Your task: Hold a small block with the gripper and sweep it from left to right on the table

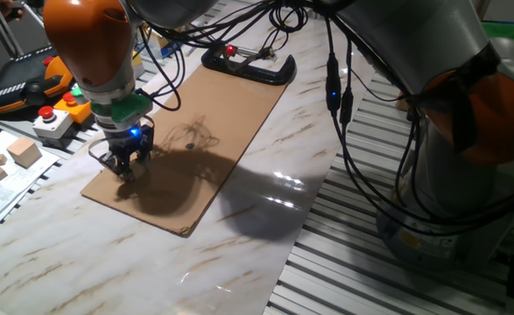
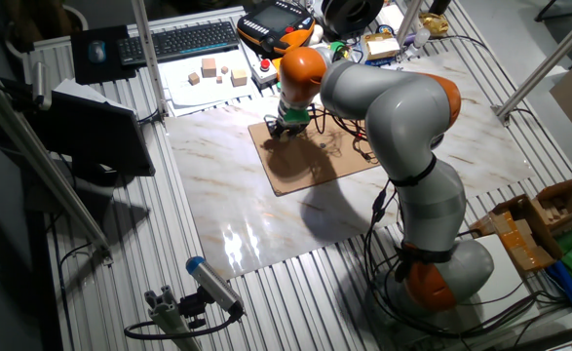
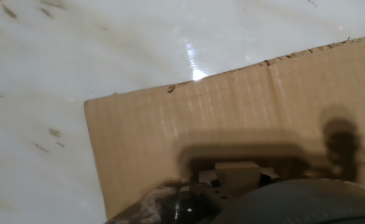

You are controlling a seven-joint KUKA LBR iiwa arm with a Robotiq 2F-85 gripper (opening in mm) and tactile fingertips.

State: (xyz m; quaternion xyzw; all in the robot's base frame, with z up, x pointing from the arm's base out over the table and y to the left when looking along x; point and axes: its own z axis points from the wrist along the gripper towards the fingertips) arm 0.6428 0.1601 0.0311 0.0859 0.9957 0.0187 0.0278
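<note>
Table (image 1: 151,262) white marble, one cardboard sheet (image 1: 213,131) lay on it. One orange arm (image 1: 86,39) stood over sheet's near-left corner. Hand (image 1: 125,166) low at that corner, fingers close together, tips at sheet surface. Hand view: small block (image 3: 237,169) sat pale between fingers, apparently gripped. Three larger wooden cubes (image 2: 223,70) lay on paper, well apart from hand.

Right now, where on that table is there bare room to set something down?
The marble table is bare in front of the cardboard sheet, and again between the sheet's long edge and the metal slats. It is crowded at the sheet's corner under the gripper, and near the black clamp.
</note>
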